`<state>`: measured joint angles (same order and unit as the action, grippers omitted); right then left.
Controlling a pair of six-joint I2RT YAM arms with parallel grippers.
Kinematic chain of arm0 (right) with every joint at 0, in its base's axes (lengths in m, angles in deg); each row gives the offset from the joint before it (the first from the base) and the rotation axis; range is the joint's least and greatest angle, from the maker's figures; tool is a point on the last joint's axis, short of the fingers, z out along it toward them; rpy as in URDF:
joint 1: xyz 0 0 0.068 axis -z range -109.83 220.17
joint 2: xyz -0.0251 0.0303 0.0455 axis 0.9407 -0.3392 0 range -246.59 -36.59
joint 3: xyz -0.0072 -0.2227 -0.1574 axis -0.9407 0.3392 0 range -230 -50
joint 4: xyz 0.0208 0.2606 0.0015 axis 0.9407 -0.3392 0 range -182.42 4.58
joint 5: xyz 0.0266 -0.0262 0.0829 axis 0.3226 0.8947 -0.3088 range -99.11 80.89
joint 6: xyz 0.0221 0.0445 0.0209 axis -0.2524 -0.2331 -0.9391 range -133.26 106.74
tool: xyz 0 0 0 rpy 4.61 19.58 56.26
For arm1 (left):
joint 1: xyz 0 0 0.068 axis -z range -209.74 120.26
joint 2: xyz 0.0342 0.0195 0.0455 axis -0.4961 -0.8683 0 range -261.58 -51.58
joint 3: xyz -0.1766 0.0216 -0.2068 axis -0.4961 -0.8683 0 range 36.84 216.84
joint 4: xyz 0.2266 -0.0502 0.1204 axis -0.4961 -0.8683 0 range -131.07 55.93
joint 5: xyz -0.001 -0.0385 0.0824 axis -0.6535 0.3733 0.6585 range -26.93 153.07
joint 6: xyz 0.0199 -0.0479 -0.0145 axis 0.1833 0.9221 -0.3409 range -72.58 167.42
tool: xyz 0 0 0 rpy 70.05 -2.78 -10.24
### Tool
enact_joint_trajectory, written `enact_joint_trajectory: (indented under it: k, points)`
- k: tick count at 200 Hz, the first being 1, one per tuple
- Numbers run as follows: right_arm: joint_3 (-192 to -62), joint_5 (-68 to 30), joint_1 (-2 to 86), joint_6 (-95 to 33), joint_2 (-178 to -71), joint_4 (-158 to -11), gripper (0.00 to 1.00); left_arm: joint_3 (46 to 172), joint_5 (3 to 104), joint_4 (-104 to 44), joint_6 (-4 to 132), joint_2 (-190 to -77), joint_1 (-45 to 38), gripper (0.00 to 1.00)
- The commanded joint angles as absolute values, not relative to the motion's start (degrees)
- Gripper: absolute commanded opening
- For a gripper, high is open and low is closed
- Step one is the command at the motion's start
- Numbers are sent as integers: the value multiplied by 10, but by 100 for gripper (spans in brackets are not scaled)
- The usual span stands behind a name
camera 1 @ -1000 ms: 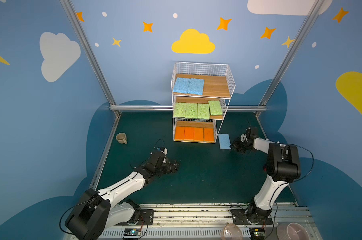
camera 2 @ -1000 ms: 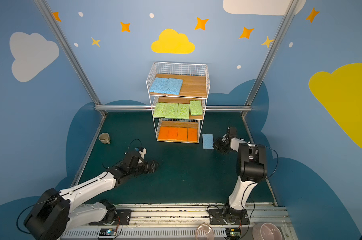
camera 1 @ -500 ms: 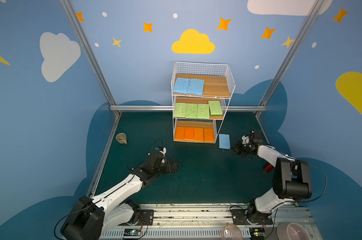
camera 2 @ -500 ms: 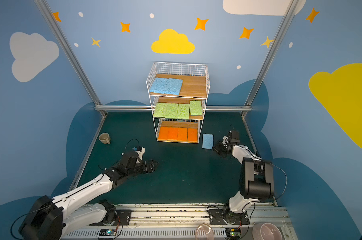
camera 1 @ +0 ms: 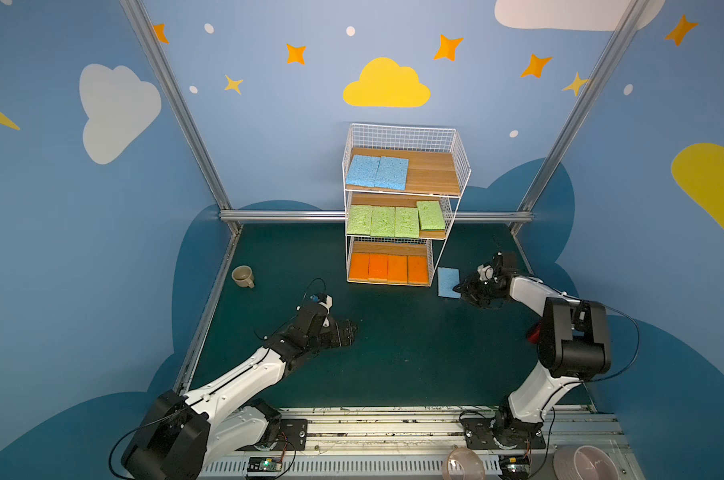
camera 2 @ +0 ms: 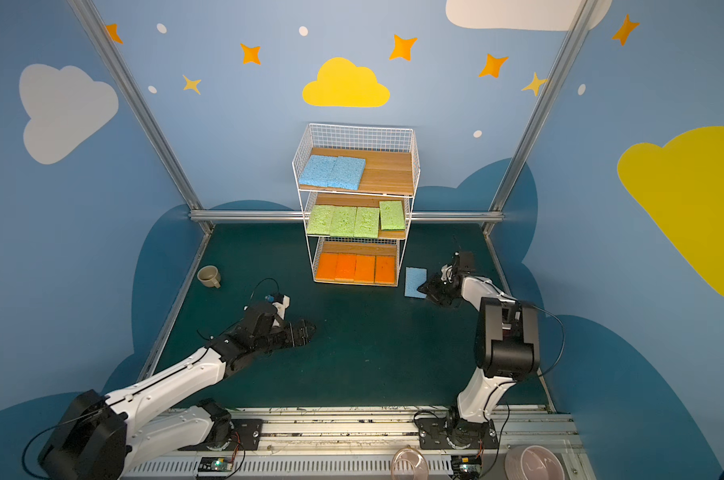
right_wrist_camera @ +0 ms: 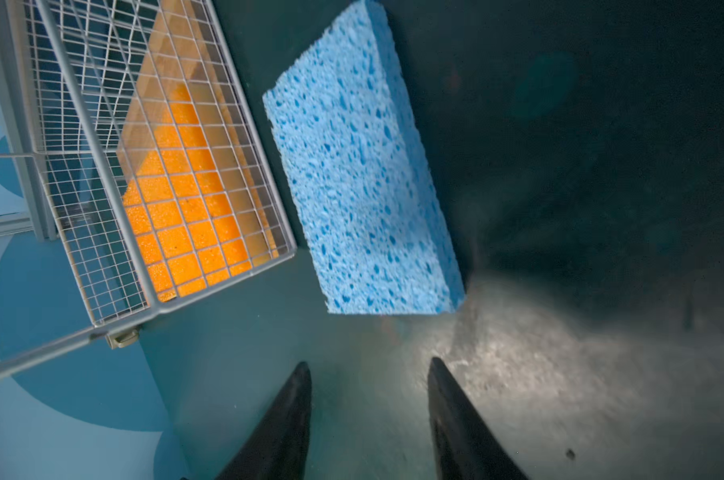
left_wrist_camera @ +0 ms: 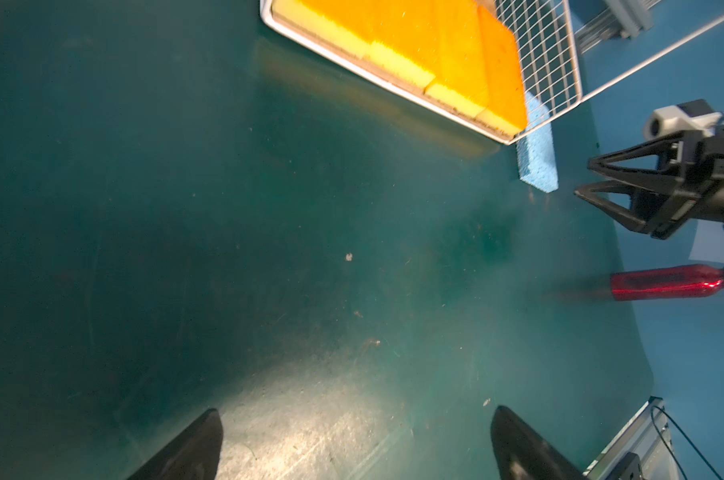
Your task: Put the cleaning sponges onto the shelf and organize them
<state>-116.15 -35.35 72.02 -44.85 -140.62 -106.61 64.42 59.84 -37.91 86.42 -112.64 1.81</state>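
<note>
The shelf (camera 1: 433,174) is seen standing at the back of the dark green table (camera 1: 393,357) in both top views. Two light blue sponges (camera 1: 376,171) are laid side by side at the left of its top board, and the right part of that board is left bare. Four light green sponges (camera 1: 393,220) are lined up on the middle board, the rightmost one set a little further back than the rest. Four orange sponges (camera 1: 388,268) are packed in a row on the bottom board. A third light blue sponge (camera 1: 448,282) is found flat on the table, just beside the shelf's lower right corner and outside the wire. The right gripper (camera 1: 462,289) is held low, just beside that sponge's near right corner. In the right wrist view its jaws are shown partly spread, with nothing between them, and the loose sponge (right_wrist_camera: 364,183) lies just ahead of the fingertips (right_wrist_camera: 300,374), untouched. The left gripper (camera 1: 352,330) is kept low over the middle of the table, well apart from the shelf, its jaws spread wide and empty. A beige mug (camera 1: 242,276) is seen near the table's left edge.
</note>
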Motion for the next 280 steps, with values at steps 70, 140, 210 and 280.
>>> enact_joint_trajectory:
  k: [70,140,210,280]
  points:
    - [-1238,-323,721,-408,-1501,-1131,45,649,599,-376,852,-1163,11,100]
    - [-1240,-348,715,-418,-1515,-1122,0,655,597,-384,853,-1163,9,100]
    - [-1131,-366,713,-423,-1389,-1100,0,652,600,-409,853,-1123,9,100]
    - [-936,-359,581,-458,-1192,-1059,0,649,604,-407,847,-1123,9,100]
